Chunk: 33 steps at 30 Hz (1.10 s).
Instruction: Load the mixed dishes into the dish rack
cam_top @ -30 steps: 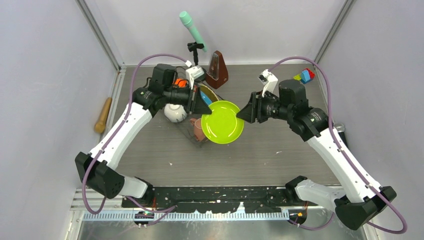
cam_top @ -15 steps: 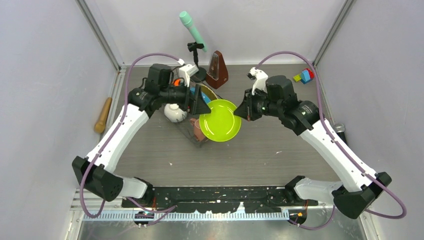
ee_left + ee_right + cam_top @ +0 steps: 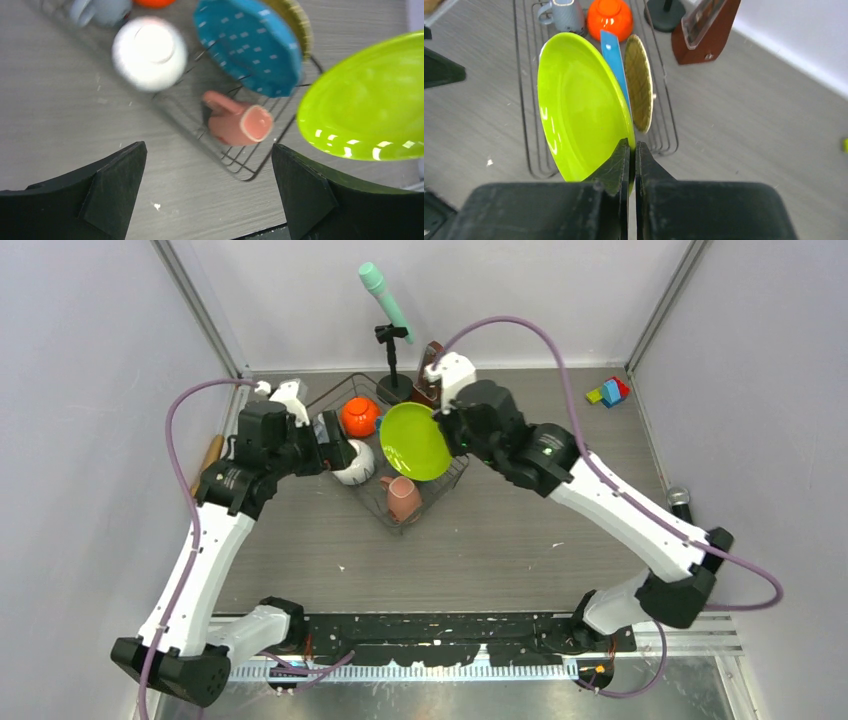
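Lime-green plate (image 3: 574, 115) beside blue plate (image 3: 613, 60), metronome (image 3: 704, 35) nearby

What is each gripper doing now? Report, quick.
Left gripper: open, holding nothing.
Right gripper: closed on the rim of the round lime-green plate.

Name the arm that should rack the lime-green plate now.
Right. The right gripper is shut on the rim of the lime-green plate, over the dish rack beside the blue plate; the left gripper hangs open, empty.

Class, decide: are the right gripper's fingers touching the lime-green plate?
Touching. In the right wrist view, the right gripper has its fingers closed on the rim of the lime-green plate.
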Available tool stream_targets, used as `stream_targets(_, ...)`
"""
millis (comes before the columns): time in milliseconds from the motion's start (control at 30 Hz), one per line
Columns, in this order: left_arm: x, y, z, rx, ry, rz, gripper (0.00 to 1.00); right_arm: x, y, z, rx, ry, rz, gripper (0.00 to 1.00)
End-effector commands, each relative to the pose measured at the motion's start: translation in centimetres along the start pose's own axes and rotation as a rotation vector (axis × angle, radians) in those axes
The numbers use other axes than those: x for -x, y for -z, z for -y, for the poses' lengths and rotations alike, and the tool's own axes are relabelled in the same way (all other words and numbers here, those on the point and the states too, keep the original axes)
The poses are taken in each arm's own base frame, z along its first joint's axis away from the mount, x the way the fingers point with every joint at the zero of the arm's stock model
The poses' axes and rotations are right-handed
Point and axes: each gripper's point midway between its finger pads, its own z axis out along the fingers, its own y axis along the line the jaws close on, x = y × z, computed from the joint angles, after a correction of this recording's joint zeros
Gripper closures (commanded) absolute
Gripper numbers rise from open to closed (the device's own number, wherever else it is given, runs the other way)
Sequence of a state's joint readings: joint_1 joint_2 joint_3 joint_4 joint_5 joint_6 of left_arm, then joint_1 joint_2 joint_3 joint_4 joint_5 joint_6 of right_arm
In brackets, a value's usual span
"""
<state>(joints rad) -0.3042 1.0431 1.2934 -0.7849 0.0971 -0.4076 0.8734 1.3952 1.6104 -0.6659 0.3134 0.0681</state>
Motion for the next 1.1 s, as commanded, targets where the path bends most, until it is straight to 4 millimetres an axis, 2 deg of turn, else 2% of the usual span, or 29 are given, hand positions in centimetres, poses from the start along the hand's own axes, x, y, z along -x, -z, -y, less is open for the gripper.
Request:
stream_targets(0,-2.8,-0.9,-4.5,0.186,0.177,-0.060,0.00,5.5,-0.9,-0.7,-0.170,0.191,0.143,1.00)
stream_targets(100,-3.1,-1.1,-5.9,0.222,0.257,-0.043,0.01,6.4,-1.9,-2.7,-0.233,0.288,0.160,1.00)
stream_targets(233,-3.7,-1.0,-7.7,0.283,0.339,-0.034,0.03,6.3,-3.7,-5.1,-0.351,0.392,0.142,1.00)
stream_targets(400,-4.3,-0.7,-9.5,0.360,0.362,-0.031,0.05,5.8,-5.4,-6.3,-0.397,0.443,0.132,1.00)
stream_targets(567,-5.0,-0.7,-10.2,0.387,0.363,-0.046,0.05,4.7,-7.1,-8.0,-0.431,0.498,0.117,1.00)
stream_targets(667,-5.2,-0.6,-10.3,0.394,0.377,-0.055,0.01,4.3,-7.8,-8.2,-0.479,0.522,0.111,1.00)
stream_targets(833,-5.5,-0.9,-10.2,0.381,0.376,-0.071,0.00,3.3,-9.5,-8.7,-0.507,0.567,0.102,1.00)
stream_targets(1067,-5.3,-0.7,-10.5,0.386,0.359,-0.060,0.00,1.0,-11.5,-9.0,-0.519,0.619,0.072,1.00)
